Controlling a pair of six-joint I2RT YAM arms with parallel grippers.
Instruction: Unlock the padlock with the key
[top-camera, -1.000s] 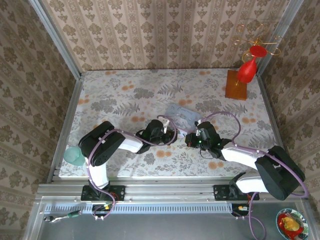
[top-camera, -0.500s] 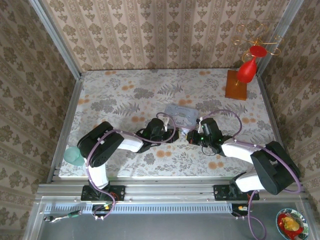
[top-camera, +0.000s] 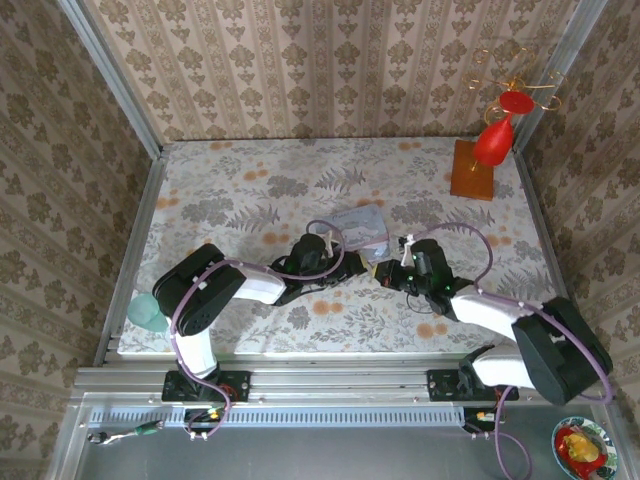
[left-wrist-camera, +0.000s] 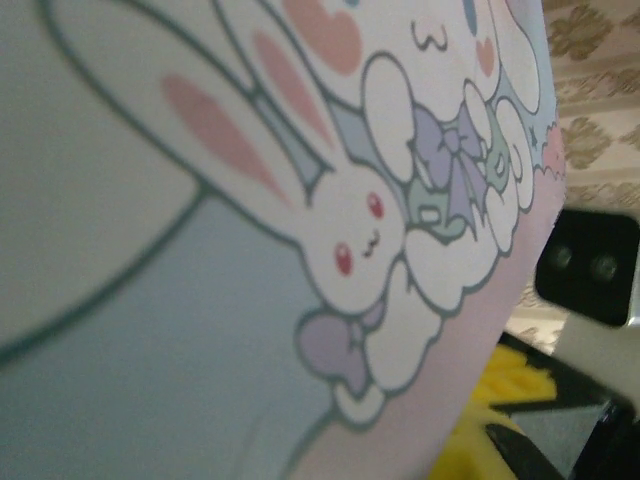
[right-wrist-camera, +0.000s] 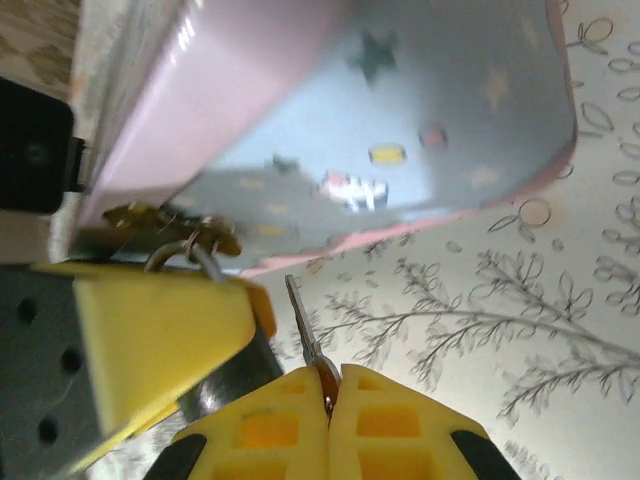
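Note:
The pale blue tin (top-camera: 360, 226) with a bunny lid (left-wrist-camera: 200, 250) sits mid-table, its near edge tipped up so the starred underside (right-wrist-camera: 400, 100) shows. At its brass clasp hangs the padlock (right-wrist-camera: 180, 250): the silvery shackle shows and the dark body is tucked behind a yellow finger (right-wrist-camera: 150, 340) of my left gripper (top-camera: 345, 262), which is shut on it. My right gripper (right-wrist-camera: 330, 375) (top-camera: 383, 274) is shut on the key (right-wrist-camera: 305, 325). The thin blade points up toward the padlock, a short gap from it.
A red ornament on a wooden stand (top-camera: 478, 160) is at the back right corner. A teal cup (top-camera: 148, 312) sits at the left table edge. Wallpapered walls close in three sides. The flowered tabletop (right-wrist-camera: 500, 300) lies just under the key.
My left jaws have closed in and the tin's near edge has tipped up and shifted slightly right. My right wrist has barely moved, still holding the key.

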